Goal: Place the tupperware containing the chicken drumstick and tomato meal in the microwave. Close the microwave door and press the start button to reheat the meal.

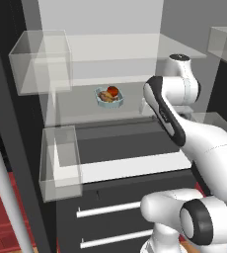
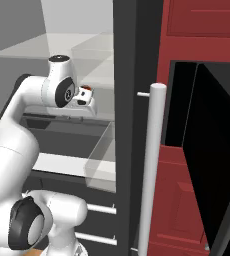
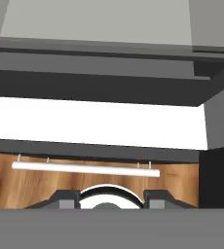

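The pale-blue tupperware [image 1: 109,97] sits on a glass shelf inside the open fridge, holding the brown chicken drumstick [image 1: 105,96] and the red tomato [image 1: 113,90]. My gripper [image 3: 111,198] hangs to the right of the tupperware and apart from it, pointing down. Its fingertips [image 3: 65,197] stand wide apart with nothing between them, so it is open. In the right base view the gripper [image 2: 86,107] is over the fridge shelves. The microwave [image 2: 181,110] is framed by red cabinetry at the right, and its black glossy microwave door [image 2: 217,165] is swung open.
Large clear bins [image 1: 41,62] [image 1: 61,160] hang on the fridge's left side. The tall dark fridge door with its long pale handle [image 2: 149,165] stands between the arm and the microwave. Drawers with white handles [image 1: 108,210] lie below the shelves.
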{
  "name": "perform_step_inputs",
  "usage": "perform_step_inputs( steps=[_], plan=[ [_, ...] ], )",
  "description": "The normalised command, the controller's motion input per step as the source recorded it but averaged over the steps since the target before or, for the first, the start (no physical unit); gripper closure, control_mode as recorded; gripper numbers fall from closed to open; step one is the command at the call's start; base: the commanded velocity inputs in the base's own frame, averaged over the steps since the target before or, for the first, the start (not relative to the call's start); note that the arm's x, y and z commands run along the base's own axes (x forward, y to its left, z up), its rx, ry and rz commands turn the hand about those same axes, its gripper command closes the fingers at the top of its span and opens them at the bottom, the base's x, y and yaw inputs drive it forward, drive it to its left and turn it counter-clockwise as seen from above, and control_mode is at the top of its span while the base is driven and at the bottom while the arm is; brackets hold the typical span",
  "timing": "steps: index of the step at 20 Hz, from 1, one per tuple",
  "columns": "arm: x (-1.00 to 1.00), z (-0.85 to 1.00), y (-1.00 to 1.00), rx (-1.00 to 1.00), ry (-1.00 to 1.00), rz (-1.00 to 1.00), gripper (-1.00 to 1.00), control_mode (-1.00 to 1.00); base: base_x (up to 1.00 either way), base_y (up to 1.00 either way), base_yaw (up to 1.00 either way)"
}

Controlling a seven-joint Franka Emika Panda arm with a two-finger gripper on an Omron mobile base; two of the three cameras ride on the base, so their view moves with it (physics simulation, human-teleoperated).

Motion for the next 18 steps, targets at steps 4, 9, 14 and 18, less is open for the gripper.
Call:
perform_step_inputs(
  steps=[4,9,14,18],
  plan=[
    [-0.02,0.0,0.01,0.0,-0.07,0.01,-1.0,-1.0,0.0,0.0,0.0],
    [0.0,-0.08,0.35,0.0,-0.17,-0.06,-1.0,-1.0,0.0,0.0,0.0],
    [0.0,-0.04,0.59,0.01,-0.41,-0.24,-1.0,-1.0,0.0,0.0,0.0],
    [0.03,-0.2,0.21,0.13,-0.24,-0.24,-1.0,-1.0,0.0,0.0,0.0]
  ],
)
